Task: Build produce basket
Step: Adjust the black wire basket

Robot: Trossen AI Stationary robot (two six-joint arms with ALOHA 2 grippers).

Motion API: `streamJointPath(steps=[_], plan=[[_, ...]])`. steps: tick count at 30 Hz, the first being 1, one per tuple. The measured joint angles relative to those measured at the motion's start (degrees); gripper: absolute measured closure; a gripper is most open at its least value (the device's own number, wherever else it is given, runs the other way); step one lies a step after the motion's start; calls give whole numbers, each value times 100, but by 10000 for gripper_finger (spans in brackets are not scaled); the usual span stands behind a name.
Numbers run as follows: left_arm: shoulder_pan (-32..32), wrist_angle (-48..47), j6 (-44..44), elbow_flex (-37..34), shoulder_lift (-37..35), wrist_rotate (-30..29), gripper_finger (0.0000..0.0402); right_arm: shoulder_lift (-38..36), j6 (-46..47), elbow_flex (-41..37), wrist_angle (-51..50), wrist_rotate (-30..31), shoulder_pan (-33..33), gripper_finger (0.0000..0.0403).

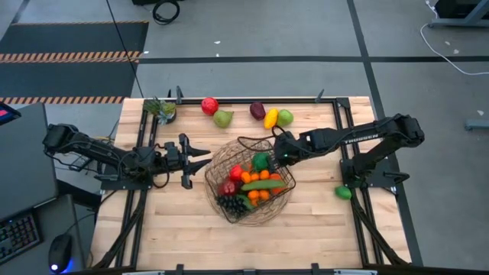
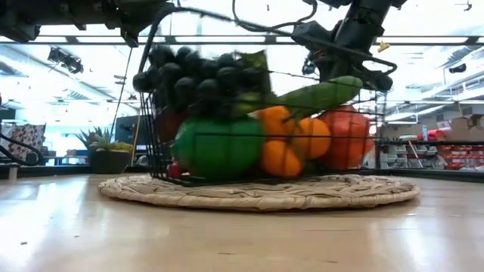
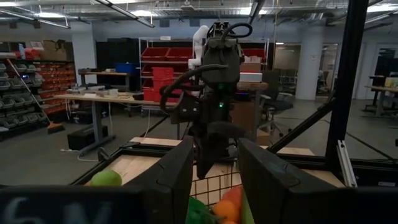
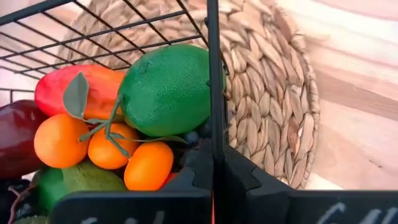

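The black wire basket point(image 1: 250, 177) stands on the round wicker mat point(image 1: 229, 215) at mid-table. It holds oranges, a green cucumber, dark grapes, red fruit and a green lime point(image 4: 169, 87). My right gripper point(image 1: 280, 155) is shut on the basket's far right side. My left gripper point(image 1: 200, 162) is open and empty, level, just left of the basket, which shows between its fingers in the left wrist view point(image 3: 214, 183). A red apple point(image 1: 209, 105), a green pear point(image 1: 223, 118), a plum point(image 1: 257, 111), a lemon point(image 1: 270, 118) and a green fruit point(image 1: 285, 117) lie near the far edge. My right gripper pinches one black wire of the basket's side point(image 4: 214, 106) between its two fingers, at the basket's far right corner. The fingers come from the table's right, slanting down. The basket rests with its bottom on the wicker mat point(image 2: 265, 193).
A small potted plant point(image 1: 162, 109) stands at the far left corner. A green fruit point(image 1: 343, 192) lies by the right arm's base. Black frame rails run along the table's left, right and far sides. Bare wood lies along the near edge.
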Motion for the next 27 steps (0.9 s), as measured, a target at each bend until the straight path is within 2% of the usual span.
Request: streamJointPath(steps=[12, 20, 27], plan=[[0, 2, -37, 0, 0, 0, 269, -2, 1153, 2, -110, 116, 151, 390], [-1, 9, -44, 0, 0, 80, 269, -4, 2076, 2, -515, 672, 512, 383], [-55, 21, -42, 0, 0, 83, 269, -9, 2306, 2, -330, 550, 612, 391]])
